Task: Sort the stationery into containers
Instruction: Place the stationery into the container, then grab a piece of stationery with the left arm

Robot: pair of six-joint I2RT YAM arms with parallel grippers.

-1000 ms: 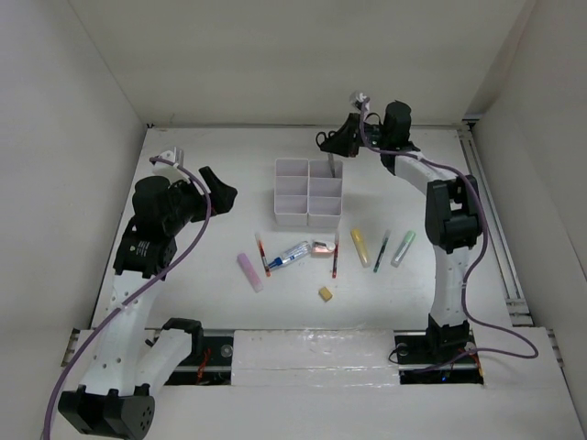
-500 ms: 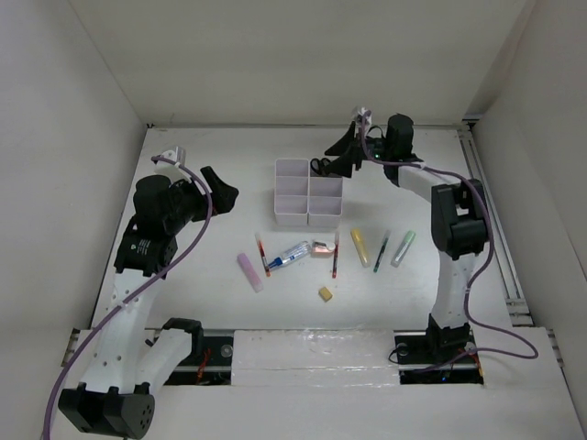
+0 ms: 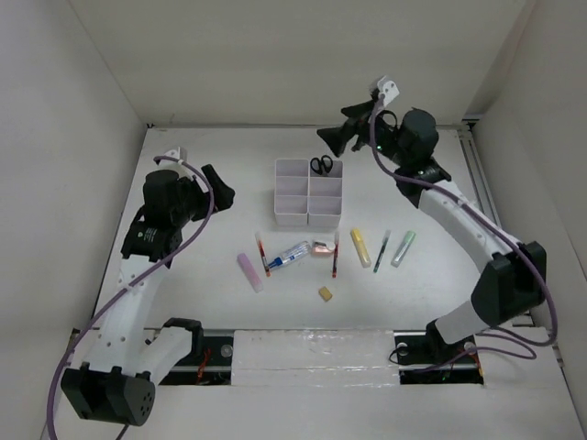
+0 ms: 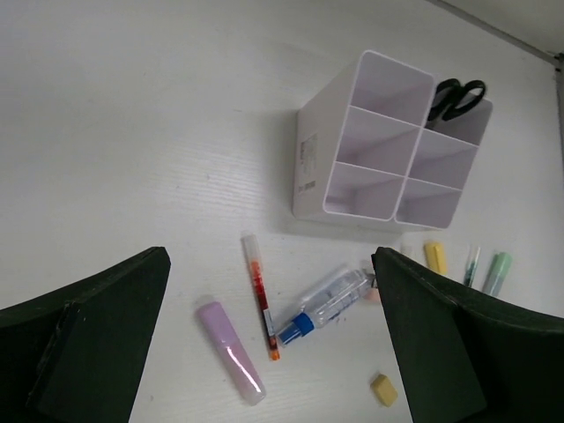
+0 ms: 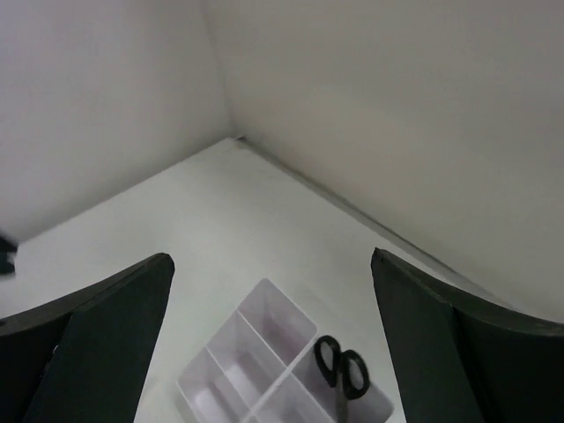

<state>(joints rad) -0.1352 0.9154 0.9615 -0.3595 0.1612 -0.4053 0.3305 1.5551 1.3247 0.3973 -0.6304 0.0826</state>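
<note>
Top external: scissors (image 3: 321,165) stand handles-up in organizer (image 3: 292,218); left gripper (image 3: 218,183) and right gripper (image 3: 337,128) gape empty.

A flat white matte table top (image 3: 238,206) fills the middle of the overhead view. Three plain white enclosure walls rise from it: a back wall (image 3: 275,55) across the top, a left wall (image 3: 55,165) and a right wall (image 3: 541,137) slanting down each side. A thin grey metal rail (image 3: 479,174) runs along the table's right edge. At the lower centre lies a glossy white strip (image 3: 312,353). In the right wrist view two walls meet in a corner (image 5: 220,70) at upper left.
</note>
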